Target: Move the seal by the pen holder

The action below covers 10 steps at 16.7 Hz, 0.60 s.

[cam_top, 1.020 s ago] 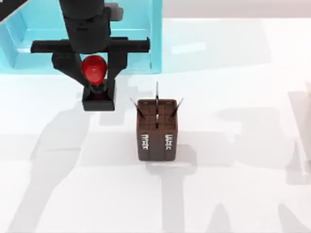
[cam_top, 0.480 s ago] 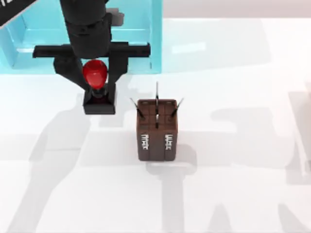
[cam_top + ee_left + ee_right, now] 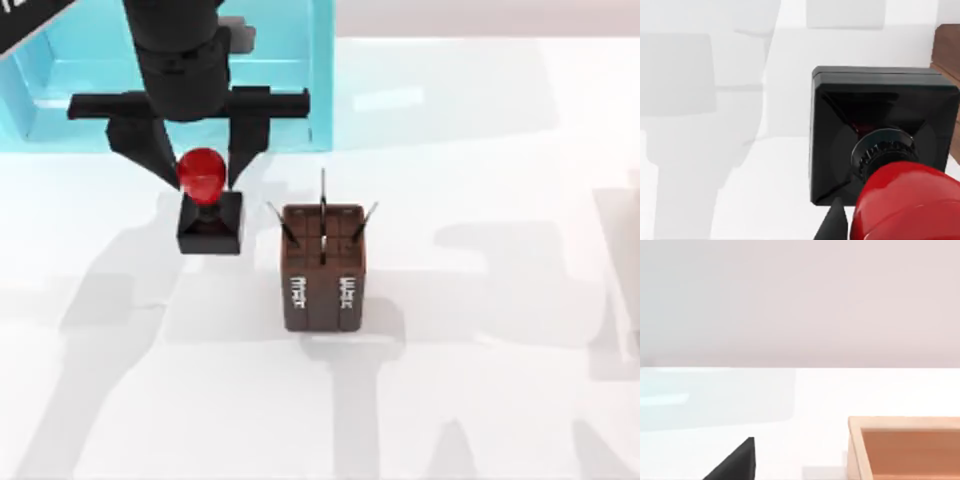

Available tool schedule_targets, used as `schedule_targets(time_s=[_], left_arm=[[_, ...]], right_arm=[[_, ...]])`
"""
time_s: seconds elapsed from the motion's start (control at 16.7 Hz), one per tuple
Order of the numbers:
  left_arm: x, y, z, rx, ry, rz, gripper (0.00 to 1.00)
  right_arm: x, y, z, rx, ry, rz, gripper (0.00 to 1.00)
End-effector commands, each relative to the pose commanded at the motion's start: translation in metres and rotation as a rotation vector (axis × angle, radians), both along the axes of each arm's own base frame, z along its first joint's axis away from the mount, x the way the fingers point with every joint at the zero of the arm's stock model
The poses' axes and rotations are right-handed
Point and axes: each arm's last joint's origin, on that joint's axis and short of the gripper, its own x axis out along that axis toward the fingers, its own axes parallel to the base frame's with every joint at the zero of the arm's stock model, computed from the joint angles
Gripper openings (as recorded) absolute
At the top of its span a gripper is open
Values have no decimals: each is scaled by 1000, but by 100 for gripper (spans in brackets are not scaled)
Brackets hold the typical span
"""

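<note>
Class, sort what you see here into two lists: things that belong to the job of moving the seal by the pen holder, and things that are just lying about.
Belongs to the job:
seal
pen holder
left hand, around the seal's red knob

Just lying about:
cyan shelf
wooden box

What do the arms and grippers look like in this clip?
The left arm is matte black: a round, stepped wrist, a flat crossbar beneath it, and the left gripper with two tapered fingers. A dark cable is visible beside it. In the right wrist view, a black wedge at the edge is likely part of the right gripper.
</note>
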Motion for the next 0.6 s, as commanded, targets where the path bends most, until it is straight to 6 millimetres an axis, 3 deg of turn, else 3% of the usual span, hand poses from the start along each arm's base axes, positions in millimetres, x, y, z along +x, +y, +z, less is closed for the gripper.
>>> schedule_targets(time_s=[0.24, 0.6], left_arm=[[0, 0, 0, 0, 0, 0, 98], [0, 0, 0, 0, 0, 0, 100]], right_arm=[[0, 0, 0, 0, 0, 0, 100], [0, 0, 0, 0, 0, 0, 100]])
